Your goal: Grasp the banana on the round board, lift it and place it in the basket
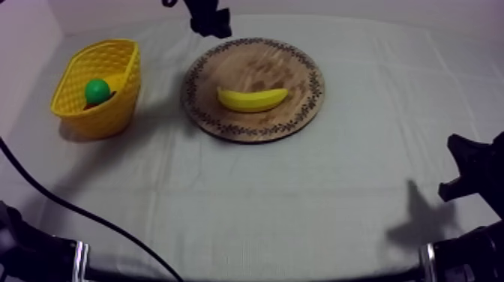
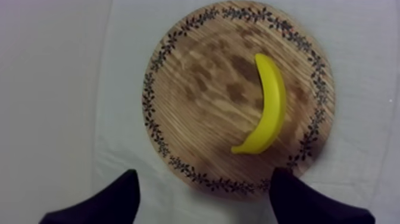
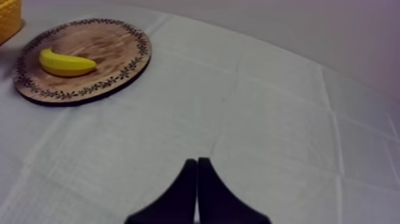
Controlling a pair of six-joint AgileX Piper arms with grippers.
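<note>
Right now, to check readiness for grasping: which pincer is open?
The left pincer, fingers apart by the wooden board; the right pincer lies shut, a narrow wedge.

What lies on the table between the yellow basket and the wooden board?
Nothing: the top view shows bare cloth between the basket and the board.

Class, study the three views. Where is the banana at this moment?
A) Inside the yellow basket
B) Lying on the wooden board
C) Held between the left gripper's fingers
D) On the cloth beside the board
B: the banana lies flat on the wooden board, inside its patterned rim, and the left gripper hangs open above the board with nothing between its fingers.
</note>
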